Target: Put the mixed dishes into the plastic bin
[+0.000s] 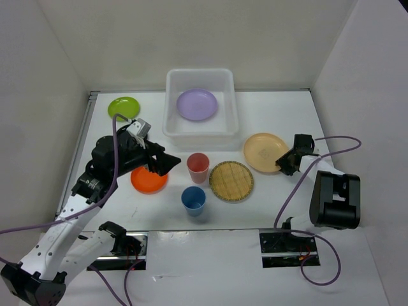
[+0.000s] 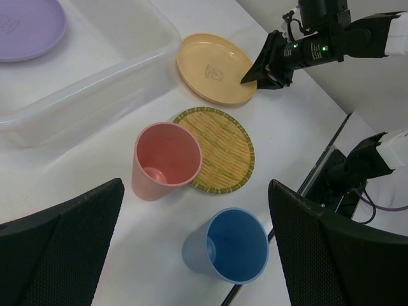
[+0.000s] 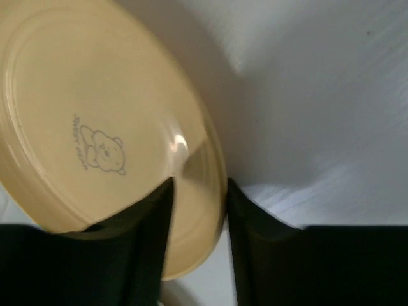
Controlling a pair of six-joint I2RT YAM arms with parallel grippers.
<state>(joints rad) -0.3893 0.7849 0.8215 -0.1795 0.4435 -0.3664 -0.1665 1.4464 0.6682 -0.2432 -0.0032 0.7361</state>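
Only the lavender plate [image 1: 197, 104] lies in the plastic bin [image 1: 199, 72]. The right hand [image 1: 285, 162] pinches the pale yellow plate [image 1: 262, 150] on the counter [image 1: 280, 197]. The left hand [image 1: 169, 163] is wide open. Five more dishes wait outside.

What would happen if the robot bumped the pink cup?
The pink cup stands upright, tall and narrower at its base, so it would probably tip. It looks like thin plastic, likely light and easily shoved. Being round, it may roll once down.
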